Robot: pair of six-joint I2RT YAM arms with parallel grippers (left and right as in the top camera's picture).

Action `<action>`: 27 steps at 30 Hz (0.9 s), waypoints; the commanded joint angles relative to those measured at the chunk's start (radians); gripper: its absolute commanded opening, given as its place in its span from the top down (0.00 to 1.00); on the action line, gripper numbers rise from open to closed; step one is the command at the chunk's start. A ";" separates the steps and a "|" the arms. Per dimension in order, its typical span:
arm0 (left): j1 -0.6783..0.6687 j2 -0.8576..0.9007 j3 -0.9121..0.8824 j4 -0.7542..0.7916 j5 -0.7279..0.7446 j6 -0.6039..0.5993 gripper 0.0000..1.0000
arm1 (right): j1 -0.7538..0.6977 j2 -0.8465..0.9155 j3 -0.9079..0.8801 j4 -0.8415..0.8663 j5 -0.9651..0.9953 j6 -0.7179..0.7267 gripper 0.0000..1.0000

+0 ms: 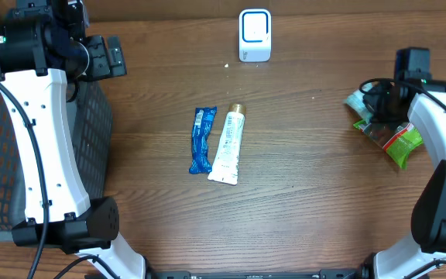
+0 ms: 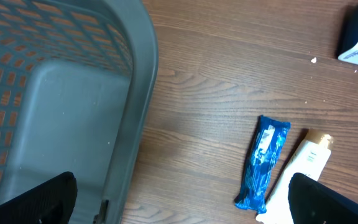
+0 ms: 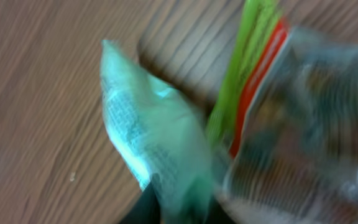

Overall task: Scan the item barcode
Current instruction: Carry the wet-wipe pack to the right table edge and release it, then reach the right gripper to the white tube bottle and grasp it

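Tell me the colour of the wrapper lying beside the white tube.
The wrapper is blue; the left wrist view shows it best.

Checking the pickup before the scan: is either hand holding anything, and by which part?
Left hand is open and empty. Right hand sits at one end of the pale green packet, but blur hides any grip: cannot tell.

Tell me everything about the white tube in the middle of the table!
The white tube looks like soft plastic, with a gold cap pointing toward the far edge and a flat end nearer. It lies flat on the wooden table, slightly tilted, right beside a blue packet. Nothing is holding it.
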 commanded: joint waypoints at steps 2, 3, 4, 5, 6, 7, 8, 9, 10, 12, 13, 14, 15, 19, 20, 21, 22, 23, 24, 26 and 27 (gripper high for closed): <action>-0.007 -0.026 0.017 0.001 0.008 -0.009 0.00 | -0.007 -0.003 0.007 0.084 -0.017 -0.059 0.32; -0.007 -0.026 0.017 0.002 0.008 -0.008 0.00 | -0.007 -0.006 0.023 0.075 -0.045 -0.062 0.22; -0.007 -0.026 0.017 0.002 0.008 -0.009 0.00 | -0.007 -0.012 0.038 0.071 -0.084 -0.090 0.11; -0.007 -0.026 0.017 0.001 0.008 -0.009 0.00 | -0.007 -0.022 0.047 0.072 -0.113 -0.112 0.00; -0.007 -0.026 0.017 0.001 0.008 -0.008 0.00 | -0.006 -0.053 0.050 0.072 -0.229 -0.127 0.00; -0.007 -0.026 0.017 0.002 0.008 -0.009 0.00 | -0.006 -0.069 0.050 0.072 -0.362 -0.193 0.00; -0.007 -0.026 0.017 0.001 0.008 -0.008 0.00 | -0.006 -0.077 0.050 0.071 -0.465 -0.245 0.00; -0.007 -0.026 0.017 0.001 0.008 -0.009 0.00 | -0.006 -0.082 0.050 0.064 -0.587 -0.287 0.00; -0.007 -0.026 0.017 0.002 0.008 -0.008 0.00 | -0.002 -0.081 0.049 0.066 -0.666 -0.279 0.00; -0.007 -0.026 0.017 0.001 0.008 -0.008 0.00 | 0.024 -0.068 0.048 0.068 -0.753 -0.300 0.00; -0.007 -0.026 0.017 0.001 0.008 -0.009 0.01 | 0.059 -0.061 0.047 0.061 -0.753 -0.319 0.00; -0.007 -0.026 0.017 0.002 0.008 -0.008 0.00 | 0.090 -0.053 0.047 0.050 -0.744 -0.325 0.00; -0.007 -0.026 0.017 0.002 0.008 -0.008 0.00 | 0.118 -0.048 0.047 0.046 -0.742 -0.325 0.00; -0.007 -0.026 0.017 0.002 0.008 -0.009 0.00 | 0.299 -0.011 0.047 0.033 -0.701 -0.324 0.00; -0.007 -0.026 0.017 0.002 0.008 -0.009 0.00 | 0.336 -0.004 0.047 0.033 -0.676 -0.324 0.00; -0.007 -0.026 0.017 0.002 0.008 -0.009 0.00 | 0.377 0.003 0.047 0.033 -0.639 -0.323 0.00; -0.007 -0.026 0.017 0.001 0.008 -0.008 0.00 | 0.408 0.010 0.047 0.034 -0.601 -0.309 0.00; -0.007 -0.026 0.017 0.002 0.008 -0.009 0.00 | 0.453 0.023 0.047 0.034 -0.544 -0.275 0.00; -0.007 -0.026 0.017 0.002 0.008 -0.009 0.00 | 0.492 0.040 0.047 0.035 -0.501 -0.243 0.00; -0.007 -0.026 0.017 0.001 0.008 -0.008 0.00 | 0.554 0.085 0.047 0.048 -0.468 -0.203 0.04; -0.007 -0.026 0.017 0.001 0.008 -0.009 0.00 | 0.568 0.103 0.047 0.054 -0.462 -0.195 0.06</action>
